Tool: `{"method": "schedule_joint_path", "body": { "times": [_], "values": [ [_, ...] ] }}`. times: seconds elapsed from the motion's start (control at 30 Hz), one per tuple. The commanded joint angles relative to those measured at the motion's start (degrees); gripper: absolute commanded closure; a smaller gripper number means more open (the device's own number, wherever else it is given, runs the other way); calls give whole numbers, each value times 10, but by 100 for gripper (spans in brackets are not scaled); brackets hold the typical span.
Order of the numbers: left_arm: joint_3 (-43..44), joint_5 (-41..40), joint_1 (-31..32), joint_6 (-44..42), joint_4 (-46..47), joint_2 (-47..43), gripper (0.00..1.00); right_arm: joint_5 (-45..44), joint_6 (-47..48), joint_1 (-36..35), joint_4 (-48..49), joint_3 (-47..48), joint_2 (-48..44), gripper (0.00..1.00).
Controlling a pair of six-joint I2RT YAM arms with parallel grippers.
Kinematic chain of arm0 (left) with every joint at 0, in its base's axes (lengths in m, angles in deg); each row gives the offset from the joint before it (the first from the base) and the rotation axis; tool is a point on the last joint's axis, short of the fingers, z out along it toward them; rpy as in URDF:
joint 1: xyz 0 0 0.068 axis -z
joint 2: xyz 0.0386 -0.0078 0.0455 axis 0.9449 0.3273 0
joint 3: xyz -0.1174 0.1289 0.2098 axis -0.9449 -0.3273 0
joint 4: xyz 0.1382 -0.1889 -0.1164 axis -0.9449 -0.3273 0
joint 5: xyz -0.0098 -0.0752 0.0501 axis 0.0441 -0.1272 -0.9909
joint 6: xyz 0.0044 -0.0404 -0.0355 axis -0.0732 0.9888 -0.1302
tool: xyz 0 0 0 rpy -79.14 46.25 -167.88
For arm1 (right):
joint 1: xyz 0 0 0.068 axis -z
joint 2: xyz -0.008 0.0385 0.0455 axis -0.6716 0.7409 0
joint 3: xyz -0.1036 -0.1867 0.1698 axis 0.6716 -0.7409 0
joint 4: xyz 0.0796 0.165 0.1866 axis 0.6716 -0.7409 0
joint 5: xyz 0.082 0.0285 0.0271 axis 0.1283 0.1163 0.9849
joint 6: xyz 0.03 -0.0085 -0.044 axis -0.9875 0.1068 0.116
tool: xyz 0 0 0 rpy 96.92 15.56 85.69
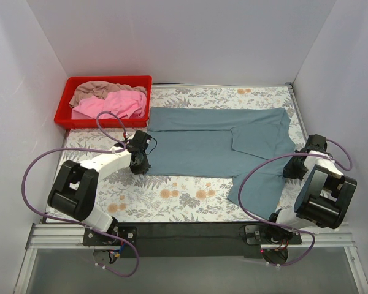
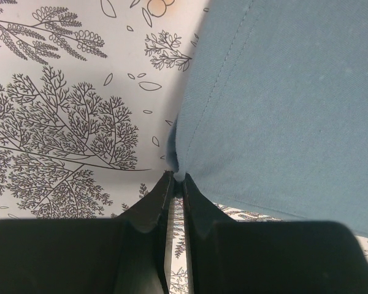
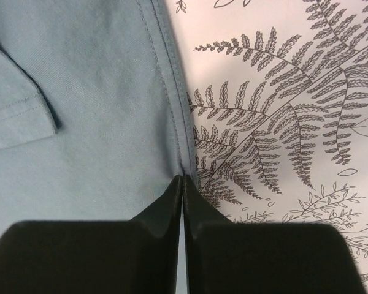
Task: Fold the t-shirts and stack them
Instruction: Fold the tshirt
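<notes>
The blue-grey t-shirt (image 1: 214, 144) lies spread across the floral table, partly folded, with one part hanging toward the front right. My left gripper (image 1: 140, 164) is shut on the shirt's left edge; in the left wrist view the tips (image 2: 176, 177) pinch a puckered fold of the blue cloth (image 2: 282, 104). At the shirt's right side, my right gripper (image 1: 293, 166) is shut at its stitched hem; the right wrist view shows the tips (image 3: 183, 179) closed at that seam of the shirt (image 3: 98, 122). The pink t-shirt (image 1: 113, 104) and the beige t-shirt (image 1: 95, 90) lie crumpled in the tray.
The red plastic tray (image 1: 62, 111) stands at the back left corner of the table. White walls close in the back and both sides. The floral table cover (image 1: 172, 196) shows in front of the shirt. Purple cables loop from both arms.
</notes>
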Motion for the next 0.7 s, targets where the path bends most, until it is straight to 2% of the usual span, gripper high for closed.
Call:
{"method": "schedule_joint_path", "body": {
  "times": [0.0,0.07,0.43,0.67],
  "values": [
    [-24,-16,-3,-8,-9,3,100,-8,3,2,-40,-5,-8,94],
    [-23,-17,-3,-9,-9,2,100,-1,10,3,-39,-7,-7,99],
    [-21,-12,-3,1,-15,-17,100,-31,5,10,-90,42,-28,99],
    [-16,3,-4,22,-55,-72,100,-30,27,14,-122,22,-76,99]
  ]
}}
